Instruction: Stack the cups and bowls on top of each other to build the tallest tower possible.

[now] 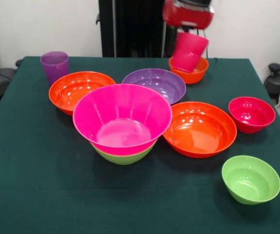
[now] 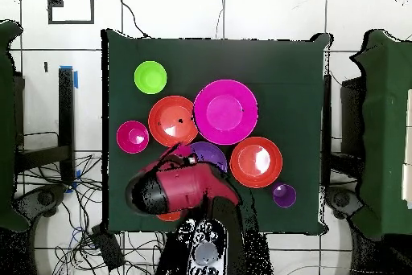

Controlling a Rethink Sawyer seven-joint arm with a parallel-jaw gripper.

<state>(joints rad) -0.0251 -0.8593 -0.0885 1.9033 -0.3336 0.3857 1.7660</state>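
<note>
Gripper (image 1: 190, 30) clamped on red-pink cup (image 1: 189, 51), cup tilted, hanging in front of small orange bowl (image 1: 189, 74) at table's (image 1: 32, 185) far edge. Tower (image 1: 122, 124): wide hot pink bowl nested in lime green one, mid-table. Purple cup (image 1: 55, 66) upright far left, other bowls loose around.

No legible text, label, brand or number anywhere — not on bowls, cups or arm.
</note>
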